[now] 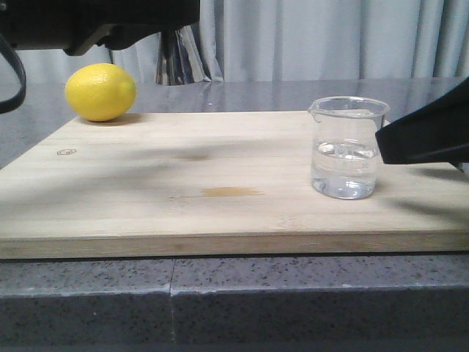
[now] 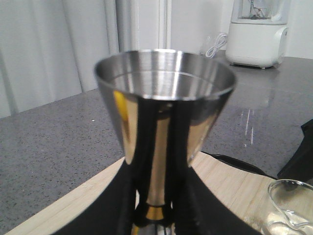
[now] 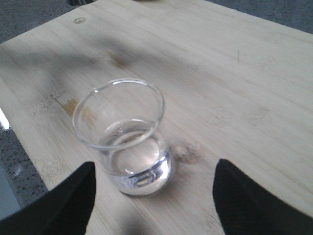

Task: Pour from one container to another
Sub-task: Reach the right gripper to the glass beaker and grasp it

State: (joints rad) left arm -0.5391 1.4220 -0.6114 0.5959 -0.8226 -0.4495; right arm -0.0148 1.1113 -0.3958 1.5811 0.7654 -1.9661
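- The lemon [image 1: 100, 92] sits at the far left corner of the wooden board [image 1: 183, 191], which covers most of the grey speckled bench [image 1: 220, 301].
- The left gripper [image 2: 156, 215] is raised above the far left of the board; in the front view a dark part of the arm shows at the top edge, with the steel jigger's lower cup hanging below it. Its jaws are closed around the narrow waist of the steel jigger [image 2: 164, 93], which stands upright in them with its open upper cup facing up. The black fingers [image 2: 146, 161] run up both sides of the waist, where a thin gold band shows.
- Brown stains [image 1: 231, 192] mark the middle of the board.
- The glass beaker [image 1: 346, 147] stands upright on the right half of the board, about half full of clear liquid, its pouring lip turned left – free of both grippers.
- The right gripper [image 3: 154, 193] sits at the right edge of the board, just beside the beaker. Its jaws are spread wide, with the fingers [image 3: 66, 203] on either side of the glass and not touching it.
- A white blender base [image 2: 257, 41] stands on the bench far behind.
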